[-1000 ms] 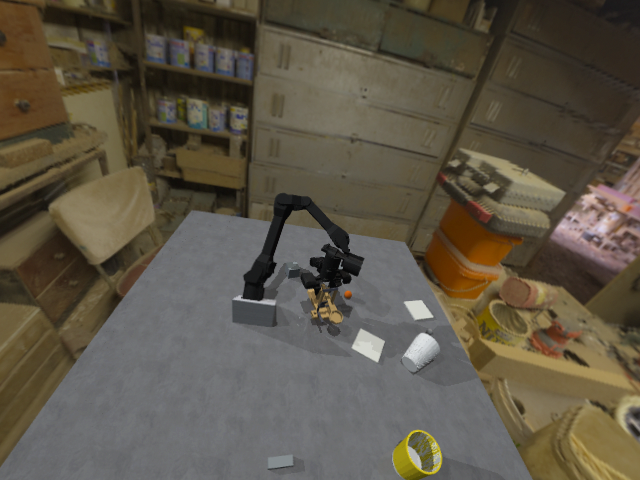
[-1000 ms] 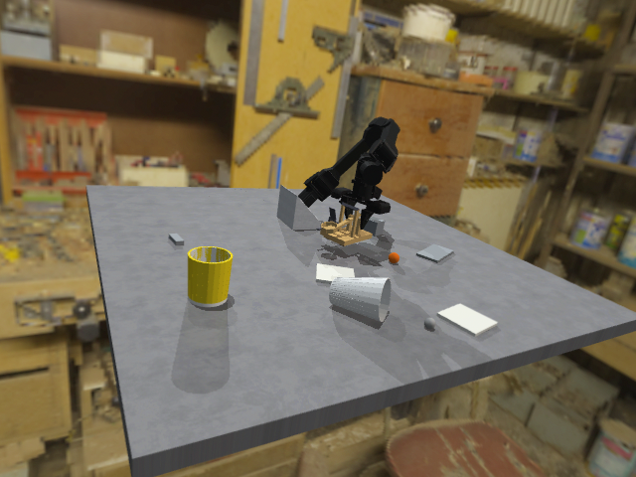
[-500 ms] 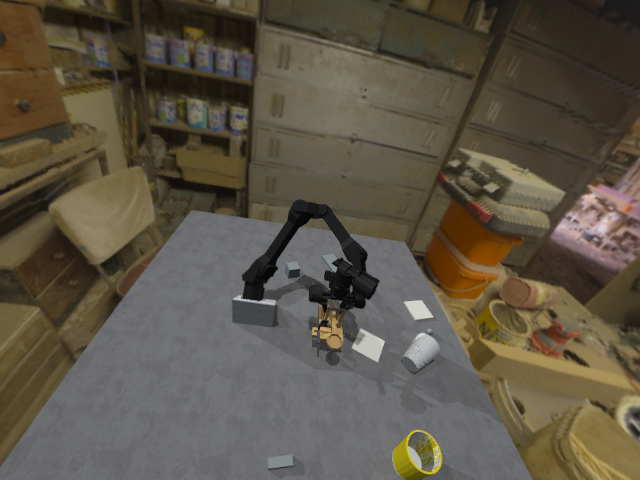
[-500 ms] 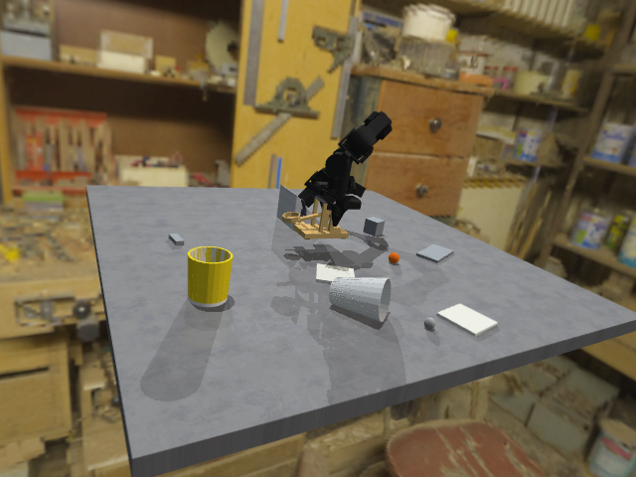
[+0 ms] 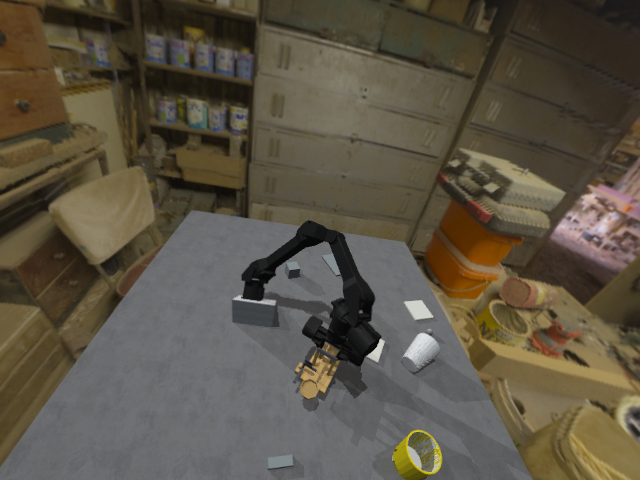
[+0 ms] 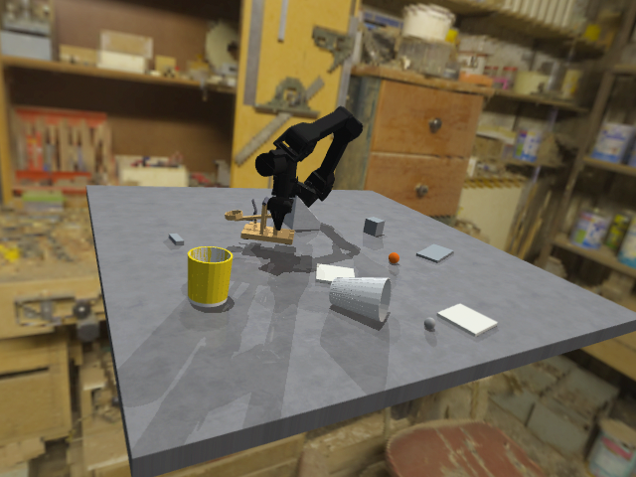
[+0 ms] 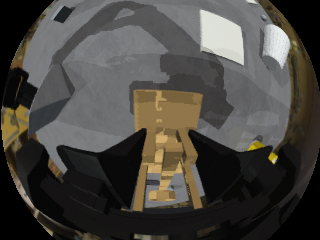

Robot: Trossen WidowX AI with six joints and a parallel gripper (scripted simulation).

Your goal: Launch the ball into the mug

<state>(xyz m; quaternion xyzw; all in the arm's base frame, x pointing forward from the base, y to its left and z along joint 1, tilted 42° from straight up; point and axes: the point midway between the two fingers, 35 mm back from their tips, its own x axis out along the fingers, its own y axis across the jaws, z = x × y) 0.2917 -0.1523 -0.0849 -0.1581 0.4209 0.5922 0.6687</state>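
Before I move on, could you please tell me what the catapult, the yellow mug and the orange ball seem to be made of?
The catapult looks like matte wood, judging by its tan colour.
The yellow mug could be painted ceramic or plastic: smooth, evenly coloured wall.
The orange ball seems smooth, perhaps plastic or rubber.
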